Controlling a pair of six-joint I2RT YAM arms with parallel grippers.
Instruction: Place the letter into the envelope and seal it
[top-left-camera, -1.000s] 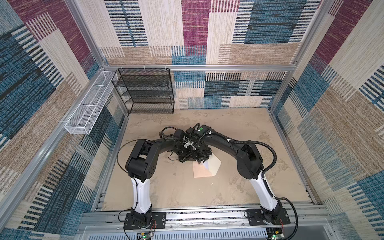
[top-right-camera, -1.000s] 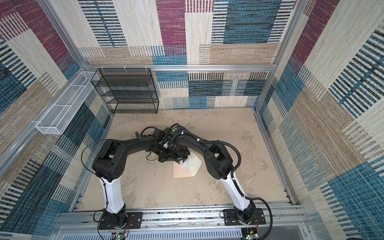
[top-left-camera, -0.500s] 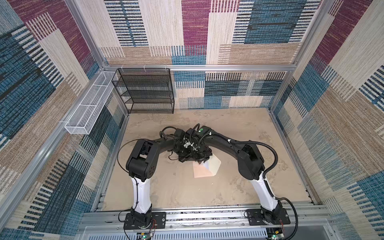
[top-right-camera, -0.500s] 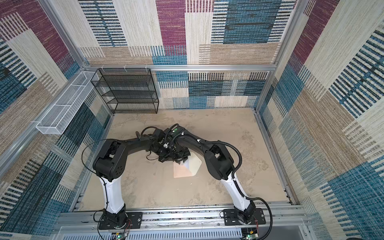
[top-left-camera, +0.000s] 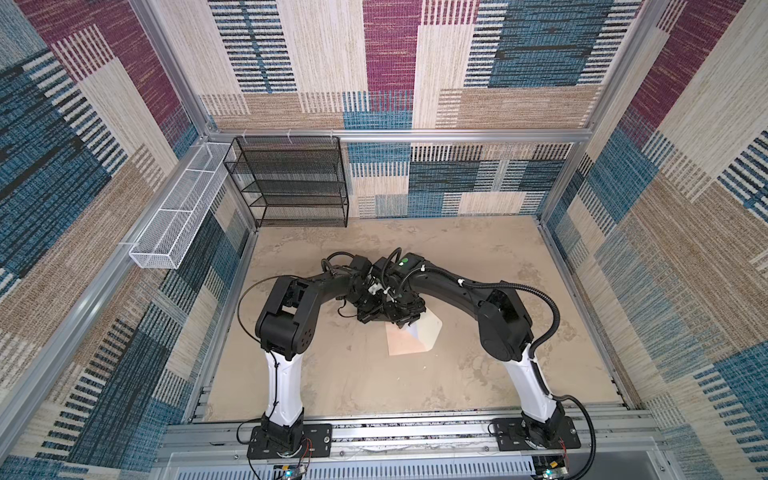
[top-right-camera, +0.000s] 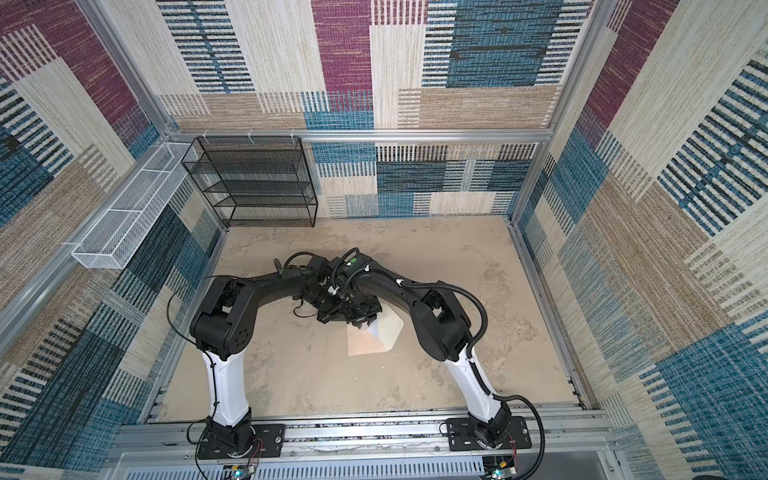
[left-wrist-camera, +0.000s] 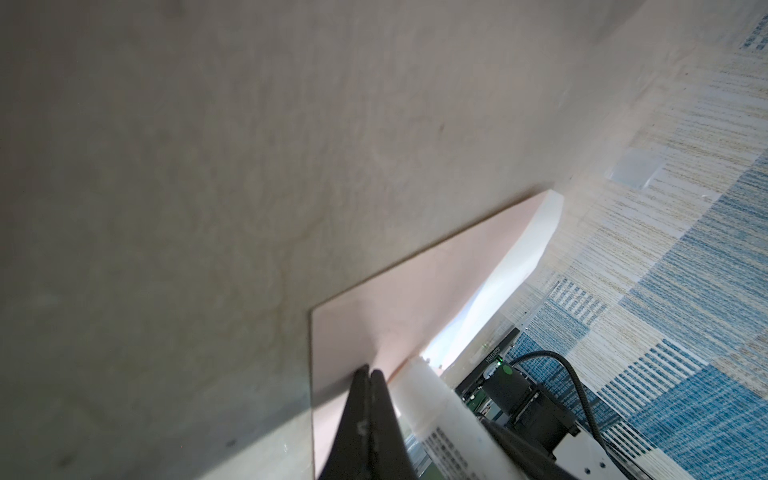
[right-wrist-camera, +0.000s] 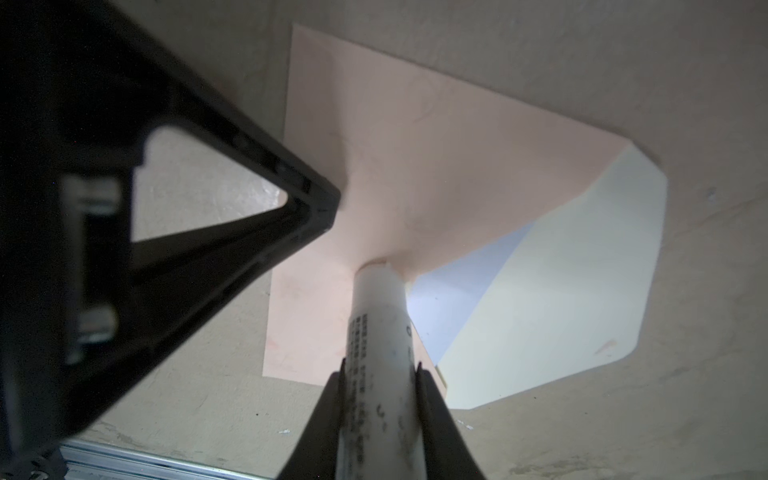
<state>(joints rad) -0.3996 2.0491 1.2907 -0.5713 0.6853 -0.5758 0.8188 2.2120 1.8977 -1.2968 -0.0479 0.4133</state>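
At the lower middle of the right wrist view, a white tube (right-wrist-camera: 380, 332) is grasped from both sides by the right hand (right-wrist-camera: 380, 368). Small dark print runs along the tube, but it is too blurred to be read. The tip of the tube is touching the envelope (right-wrist-camera: 436, 158) at the edge of its mouth. The left hand (left-wrist-camera: 370, 374) is clenched, its tips pressed together. It is held over the peach face of the envelope, just beside the tube; whether it touches the paper cannot be told. At the lower right of the left wrist view, small white writing is seen on a black part of the right arm (left-wrist-camera: 523, 395), next to a green light. It also cannot be read.

The envelope is laid flat on the table (top-left-camera: 353, 386), near the middle of both top views, and is partly hidden under the two hands. Its cream flap (top-left-camera: 430, 332) is opened and points to the right of the frame. The long axis cannot be told, because the far part is covered. Between the peach face and the flap a pale bluish surface (right-wrist-camera: 453, 299) is shown; what it is cannot be told.

At the far wall, in the upper left of the frame, a black wire rack (top-left-camera: 291, 183) is seen, and on the left wall a white mesh basket (top-left-camera: 174, 224).
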